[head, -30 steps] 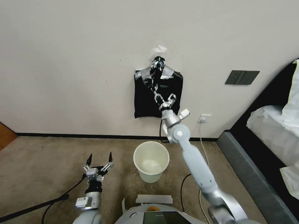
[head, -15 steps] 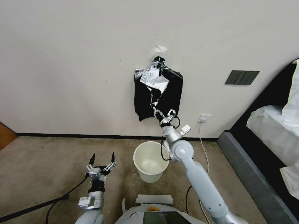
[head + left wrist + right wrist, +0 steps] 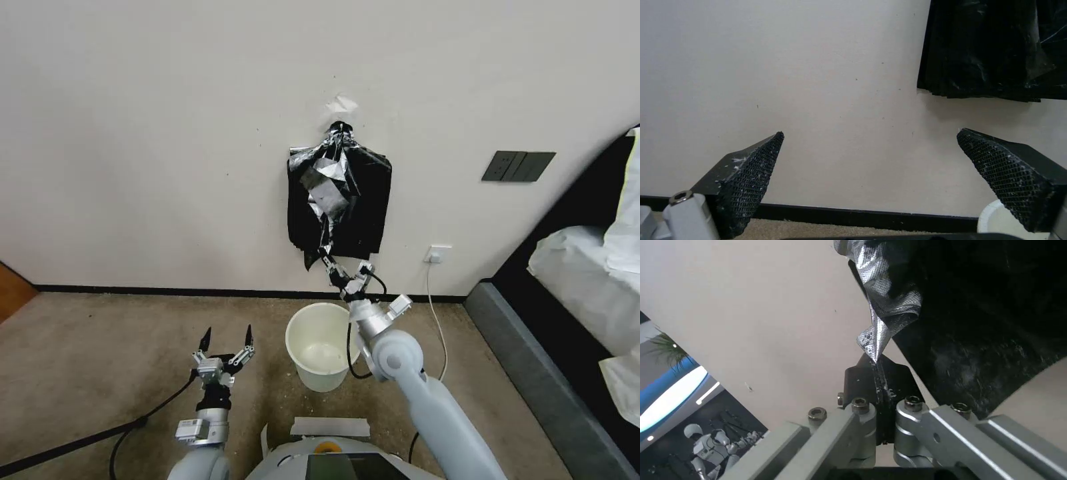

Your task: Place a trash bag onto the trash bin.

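A thin glossy black trash bag [image 3: 327, 193] with silvery sheen hangs stretched down from the black stack of bags [image 3: 363, 207] taped to the wall. My right gripper [image 3: 327, 255] is shut on the bag's lower end, just above the far rim of the trash bin [image 3: 324, 344], a cream-white bucket on the floor. In the right wrist view the crinkled bag [image 3: 882, 316] runs into the closed right gripper [image 3: 878, 368]. My left gripper [image 3: 227, 335] stands open, pointing level toward the wall, left of the bin; its fingertips [image 3: 753, 173] show apart in the left wrist view.
The stack of bags [image 3: 996, 50] hangs from a wall hook. A wall outlet [image 3: 437, 254] with a white cable and a dark switch plate [image 3: 518, 166] are to the right. A bed with a grey base [image 3: 533, 373] sits at the right. Black cables [image 3: 87, 440] cross the carpet.
My right gripper has moved down from the stack toward the bin, pulling the trash bag out longer. The left gripper has shifted slightly right.
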